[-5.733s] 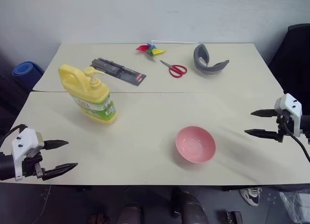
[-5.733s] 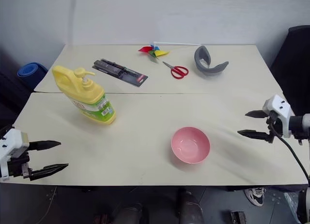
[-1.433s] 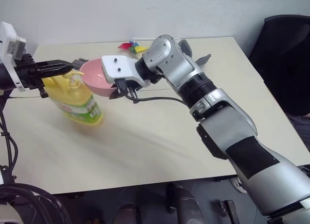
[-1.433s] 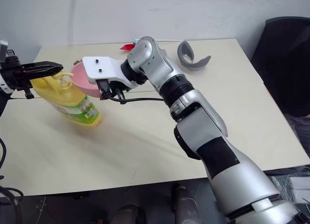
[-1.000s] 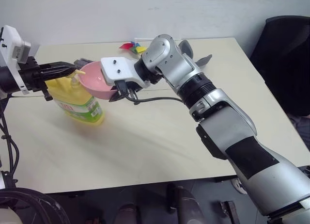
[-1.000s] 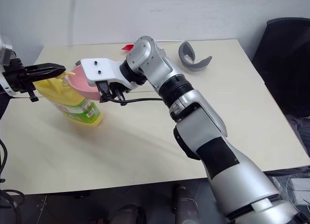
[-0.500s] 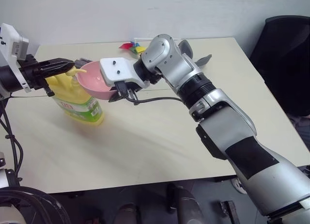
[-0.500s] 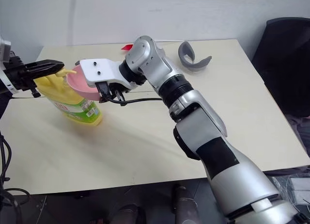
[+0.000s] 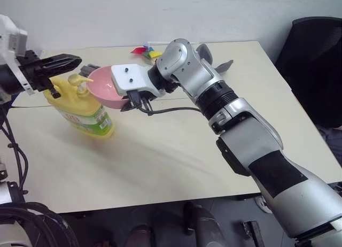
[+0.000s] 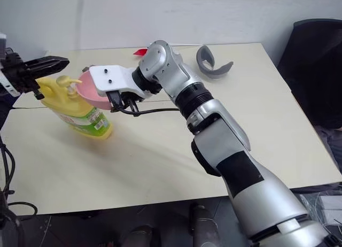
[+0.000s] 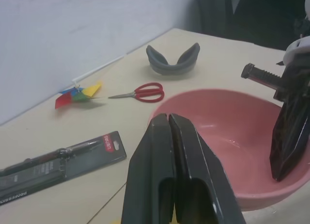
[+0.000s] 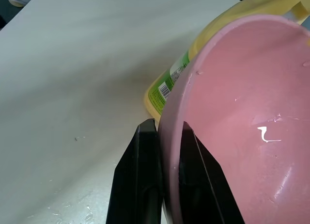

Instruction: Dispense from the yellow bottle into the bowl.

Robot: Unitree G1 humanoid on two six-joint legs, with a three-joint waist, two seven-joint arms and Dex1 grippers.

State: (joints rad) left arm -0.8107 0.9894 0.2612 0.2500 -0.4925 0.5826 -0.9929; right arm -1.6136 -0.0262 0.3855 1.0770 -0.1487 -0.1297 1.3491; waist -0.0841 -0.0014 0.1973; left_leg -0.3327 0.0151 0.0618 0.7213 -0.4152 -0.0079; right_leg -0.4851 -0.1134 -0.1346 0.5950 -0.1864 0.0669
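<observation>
Head views: the large yellow plastic jug-like bottle (image 9: 83, 108) with loop handle and pump top is standing upright on the pale table (image 9: 176, 151). The right gripper (image 9: 132, 101) is clamping the rim of the small round pink plastic bowl (image 9: 104, 88) and is holding it lifted, tilted, just beside the pump spout. The left gripper (image 9: 67, 61), fingers pressed together and holding nothing, is hovering just above the pump head, apparently not touching it.

Left wrist view: the closed left fingers (image 11: 177, 170) are pointing over the bowl's rim; a small wet trace is showing inside the bowl, so some product appears to be already dispensed. A grey curved piece (image 11: 173, 60), red-handled scissors (image 11: 143, 93), a coloured paper pinwheel (image 11: 77, 94) and a black carded tool pack (image 11: 53, 163) are lying beyond.

Right wrist view: the right fingers (image 12: 145, 185) are pinching the bowl wall, the bottle's label touching or just behind it.

Judgement: positioning is complete; further pump presses and setting the bowl down are remaining.
</observation>
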